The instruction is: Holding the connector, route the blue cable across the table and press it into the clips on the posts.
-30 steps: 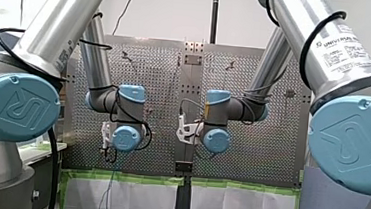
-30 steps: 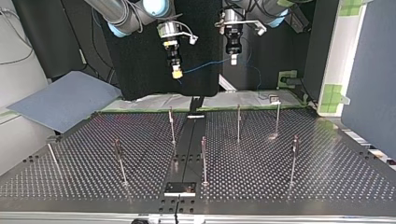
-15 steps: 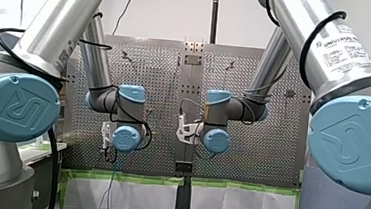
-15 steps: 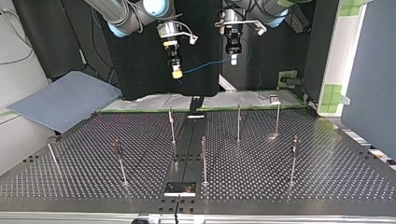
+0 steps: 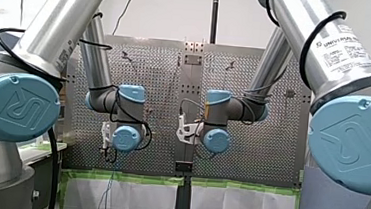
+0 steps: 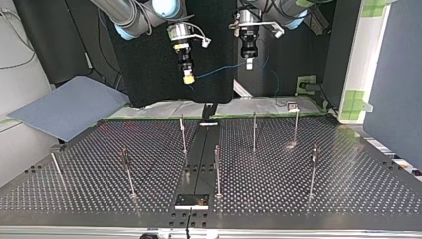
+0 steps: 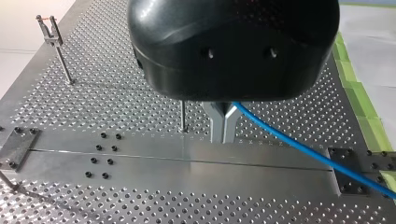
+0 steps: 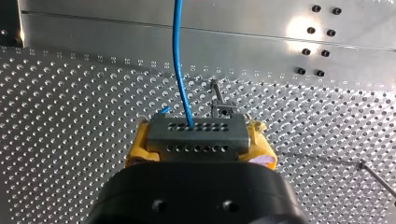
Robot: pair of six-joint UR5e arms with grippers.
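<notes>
Ideally, with your right gripper (image 8: 198,145) clamped on the grey perforated connector (image 8: 196,136) and left gripper (image 7: 223,125) pinched on the thin blue cable (image 8: 176,46) high above the slim metal posts (image 6: 254,130), you needed tautness before descending.

- I see the perforated table (image 6: 298,194) lying flat, its holes in even rows.
- A plain metal strip (image 6: 201,149) runs down its middle, with a small plate (image 6: 191,201) at the top view's near end.
- Thin posts (image 6: 254,132) stand upright on both sides of the strip, well apart from one another.
- In the left wrist view one post carries a clip (image 7: 49,29) on top.
</notes>
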